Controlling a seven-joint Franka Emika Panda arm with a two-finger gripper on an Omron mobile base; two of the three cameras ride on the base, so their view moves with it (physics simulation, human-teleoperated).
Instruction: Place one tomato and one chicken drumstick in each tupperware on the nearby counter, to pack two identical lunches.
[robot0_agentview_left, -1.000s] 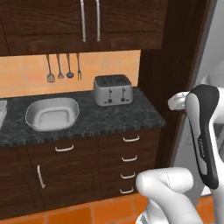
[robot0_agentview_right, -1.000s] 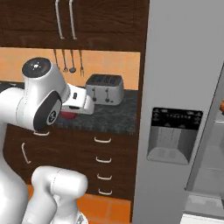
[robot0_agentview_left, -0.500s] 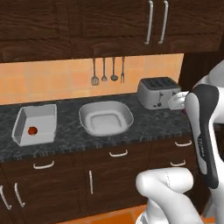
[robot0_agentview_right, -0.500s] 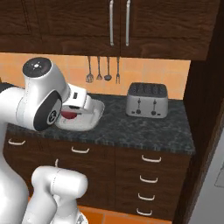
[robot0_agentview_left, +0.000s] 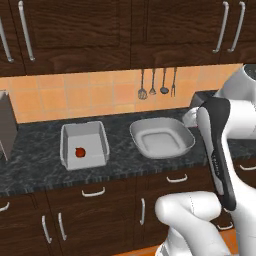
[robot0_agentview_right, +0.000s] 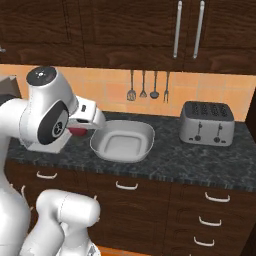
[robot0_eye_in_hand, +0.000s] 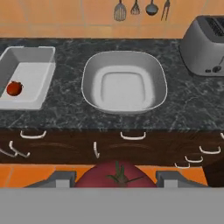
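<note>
Tool (robot0_eye_in_hand: 116, 181) is closed on a tomato (robot0_eye_in_hand: 116, 175): in the hand view the red ball with its green stem sits between the two dark finger tips at the bottom edge. In the right base view a sliver of red (robot0_agentview_right: 77, 131) shows under the white hand, just left of the rounded tub.

Second tomato (robot0_agentview_left: 79, 152) lies inside the rectangular tupperware (robot0_agentview_left: 102, 142), toward its left part in the hand view (robot0_eye_in_hand: 14, 88). Nothing else visible in that tub.

Rounded tupperware (robot0_agentview_left: 185, 137) sits on the worktop (robot0_agentview_left: 35, 167) to the right of the rectangular one, near it but not touching. Its inside looks bare in all three views (robot0_agentview_right: 146, 131) (robot0_eye_in_hand: 89, 76).

In the hand view the held tomato is off the worktop, in front of the drawer fronts, roughly in line with the rounded tub's centre. The rectangular tub (robot0_eye_in_hand: 48, 57) is off to the left.

Steel toaster (robot0_agentview_right: 207, 122) stands on the worktop right of the rounded tub, well apart from it. Four utensils (robot0_agentview_right: 148, 86) hang on the orange tile wall behind the rounded tub. Drawers and doors with curved silver handles (robot0_agentview_right: 127, 186) run below the worktop. A dark grey box (robot0_agentview_left: 6, 122) stands at the worktop's far left in the left base view; cannot tell what it is.
</note>
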